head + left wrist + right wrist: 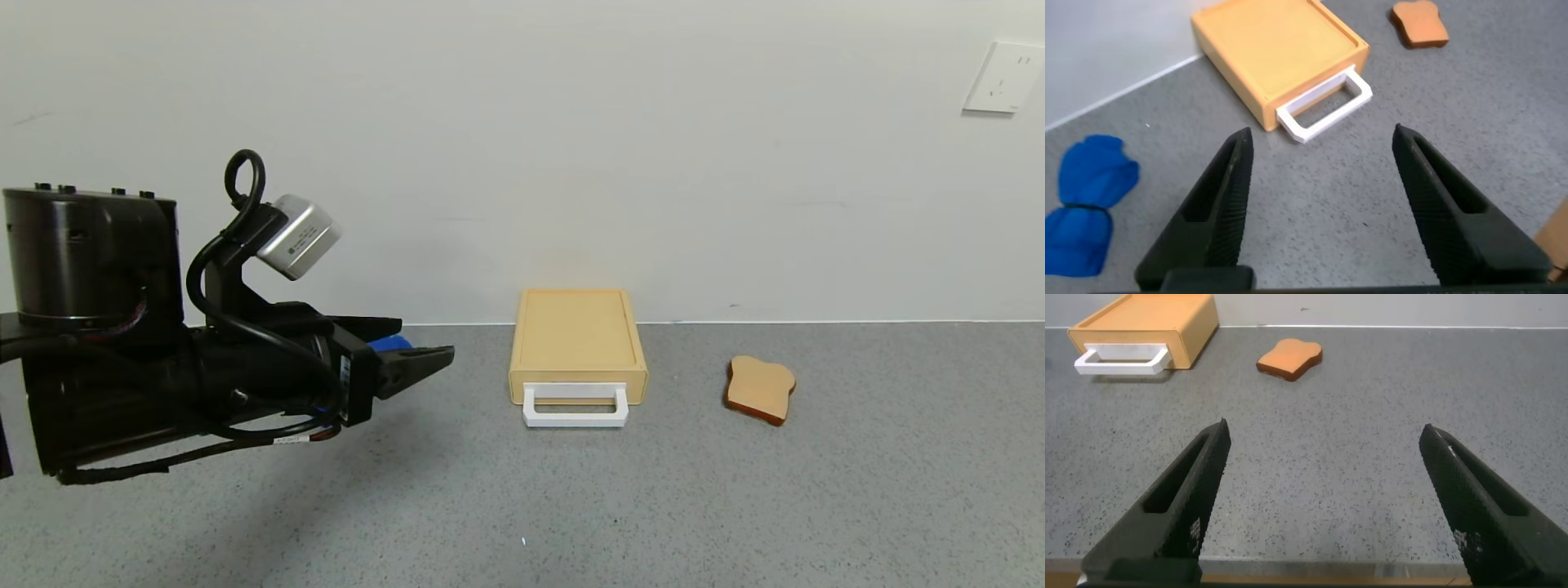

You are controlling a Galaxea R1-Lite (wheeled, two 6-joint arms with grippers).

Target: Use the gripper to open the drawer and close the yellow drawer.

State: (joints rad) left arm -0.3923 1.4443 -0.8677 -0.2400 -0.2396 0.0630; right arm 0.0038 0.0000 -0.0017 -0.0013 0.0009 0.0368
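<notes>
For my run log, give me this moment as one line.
left gripper: open, raised left of drawer | drawer: closed, handle free | right gripper: open, parked | toast: right of drawer

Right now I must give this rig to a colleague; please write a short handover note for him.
Left claw: open, empty, raised to the left of the drawer, aimed at it.
Right claw: open, empty, low over the table, away from the work.
Drawer: shut in its casing by the wall, white handle facing the robot. Toast lies to its right.
Done: drawer opened and pushed shut.
Left: only withdraw the left claw; the drawer stays shut.
</notes>
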